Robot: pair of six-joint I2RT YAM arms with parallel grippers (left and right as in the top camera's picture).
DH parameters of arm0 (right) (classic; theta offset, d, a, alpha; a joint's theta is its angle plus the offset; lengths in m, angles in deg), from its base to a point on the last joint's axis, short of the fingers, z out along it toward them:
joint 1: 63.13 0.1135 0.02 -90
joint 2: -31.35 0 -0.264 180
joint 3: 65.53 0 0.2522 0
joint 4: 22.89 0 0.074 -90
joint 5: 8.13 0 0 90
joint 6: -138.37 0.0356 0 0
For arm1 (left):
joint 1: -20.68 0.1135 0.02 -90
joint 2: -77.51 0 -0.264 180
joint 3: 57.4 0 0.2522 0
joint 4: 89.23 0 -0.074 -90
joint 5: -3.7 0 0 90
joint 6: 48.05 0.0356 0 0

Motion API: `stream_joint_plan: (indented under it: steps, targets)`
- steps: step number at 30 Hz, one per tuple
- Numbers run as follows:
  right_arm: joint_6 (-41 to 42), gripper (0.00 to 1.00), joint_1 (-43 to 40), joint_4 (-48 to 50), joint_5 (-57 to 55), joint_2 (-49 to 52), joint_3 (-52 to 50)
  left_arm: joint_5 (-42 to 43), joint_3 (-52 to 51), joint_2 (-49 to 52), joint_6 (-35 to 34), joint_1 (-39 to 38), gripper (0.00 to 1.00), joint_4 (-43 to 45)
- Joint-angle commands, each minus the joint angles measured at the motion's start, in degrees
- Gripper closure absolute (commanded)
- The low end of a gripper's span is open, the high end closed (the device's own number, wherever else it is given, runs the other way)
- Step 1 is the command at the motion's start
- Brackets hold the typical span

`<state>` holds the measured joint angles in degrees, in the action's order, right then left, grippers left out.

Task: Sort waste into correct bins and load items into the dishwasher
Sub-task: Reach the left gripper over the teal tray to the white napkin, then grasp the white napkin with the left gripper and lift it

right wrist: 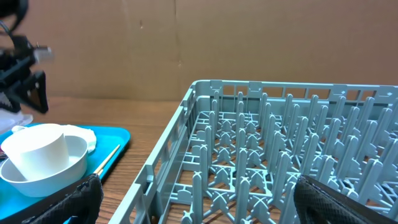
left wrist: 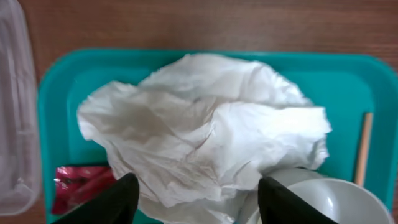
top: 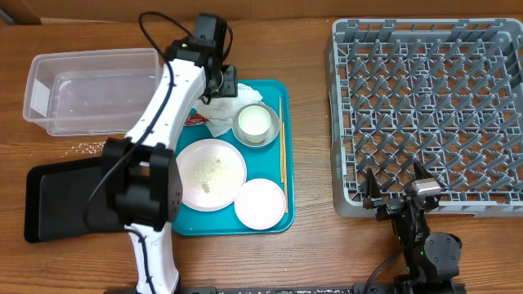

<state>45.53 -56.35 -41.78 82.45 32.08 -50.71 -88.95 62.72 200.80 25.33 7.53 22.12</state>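
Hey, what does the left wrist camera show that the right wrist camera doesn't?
Only the left wrist view shows the red wrapper and the edge of the clear tub. Only the right wrist view shows the grey dish rack. Both show the teal tray, a chopstick and the white bowl.

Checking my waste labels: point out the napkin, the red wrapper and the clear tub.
napkin (left wrist: 205, 124), left wrist view, middle of the crumpled sheet.
red wrapper (left wrist: 78, 183), left wrist view, part showing beside the napkin.
clear tub (top: 34, 96), overhead view, its left end wall.
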Motion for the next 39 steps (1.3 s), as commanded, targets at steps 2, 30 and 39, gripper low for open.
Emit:
stream_joint_plan:
  steps: [2, 30, 39]
  targets:
    - [0.0, 0.0, -0.2, 0.3, -0.5, -0.6, -0.6, 2.8, 1.1, 3.1, -1.9, 0.3, 0.4, -0.7]
    - [0.0, 0.0, -0.2, 0.3, -0.5, -0.6, -0.6, 5.8, 13.5, 2.6, -1.9, 0.0, 0.96, -15.6]
    - [0.0, 0.0, -0.2, 0.3, -0.5, -0.6, -0.6, 7.6, 19.0, 2.2, -1.9, 0.0, 0.96, -25.1]
